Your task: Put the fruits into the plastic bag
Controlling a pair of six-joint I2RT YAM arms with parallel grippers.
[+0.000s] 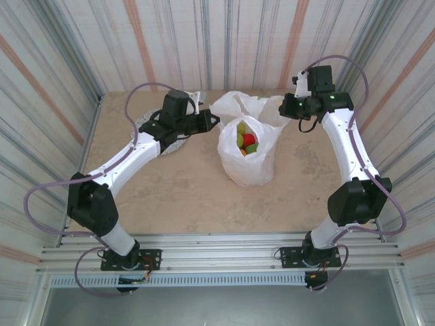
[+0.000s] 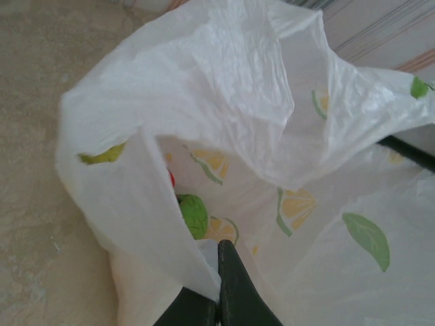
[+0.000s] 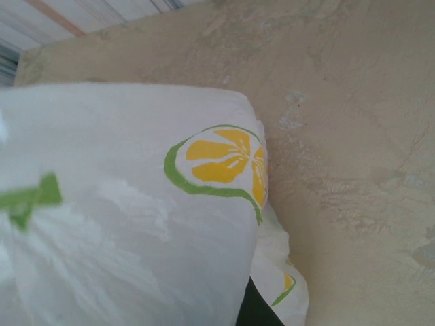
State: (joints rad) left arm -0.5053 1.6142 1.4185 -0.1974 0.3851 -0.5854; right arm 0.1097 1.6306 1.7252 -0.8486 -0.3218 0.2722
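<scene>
While both pincers are pressed fully closed, each nips the thin film of the single plastic bag (image 1: 250, 170). The left gripper (image 1: 213, 122) grips the mouth's left rim, and the right gripper (image 1: 286, 107) grips the handle at upper right. The bag stands at the centre of the top view with its mouth spread open. Five of the fruits (image 1: 246, 142) show inside it: green, two yellow-green, red and orange, all glossy and rounded. One speckled grey plate (image 1: 144, 121) lies at upper left, partly under the left arm. Bare mottled beige table (image 1: 177, 197) spreads across the lower half, with striped walls closing in the sides. At the left wrist's bottom centre, dark fingers (image 2: 234, 299) pinch crinkled white film printed with citrus slices.
</scene>
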